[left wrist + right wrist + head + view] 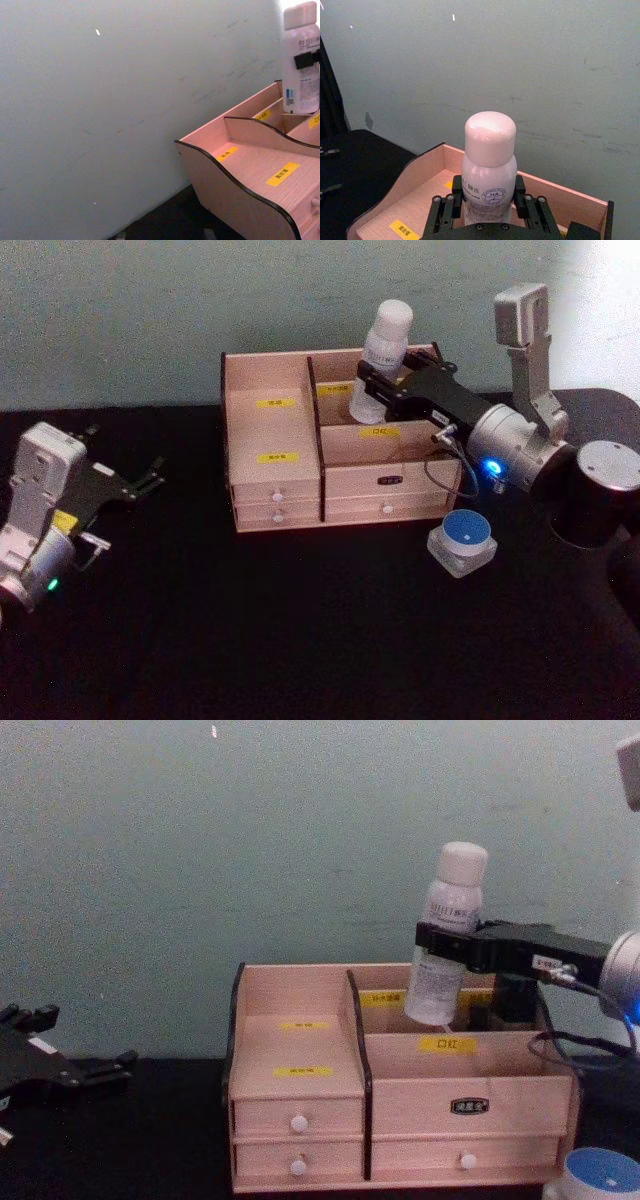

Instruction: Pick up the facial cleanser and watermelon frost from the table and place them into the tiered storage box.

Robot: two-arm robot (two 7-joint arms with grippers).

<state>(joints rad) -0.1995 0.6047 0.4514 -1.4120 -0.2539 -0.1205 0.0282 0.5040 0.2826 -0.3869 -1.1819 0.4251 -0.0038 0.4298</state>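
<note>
**Cleanser poised over the rear right compartment**

A black table (300, 640) runs up to a grey-green wall (150, 320). At the left edge of the head view, the left gripper (150, 475) sits low over the table, its fingers spread with nothing between them, well apart from the work.

In the centre stands the tiered storage box (265, 370). Its two stepped compartments on the left show bare wood and yellow labels, with nothing in them, and the small drawers below are shut.

Right of the middle divider, the right gripper (365, 390) is clamped around the body of the facial cleanser (385, 340), a white bottle with a rounded cap. The bottle leans slightly and its base is down in the mouth of the rear right compartment. Whether it touches the floor cannot be told.

To finish this step well, the bottle should probably be straightened and lowered until the base is seated. The jaws should part only then, and the gripper should back out without brushing the divider.

At the lower right, the watermelon frost (463, 537), a small blue-topped jar, waits on the table just beside the box's front corner.
</note>
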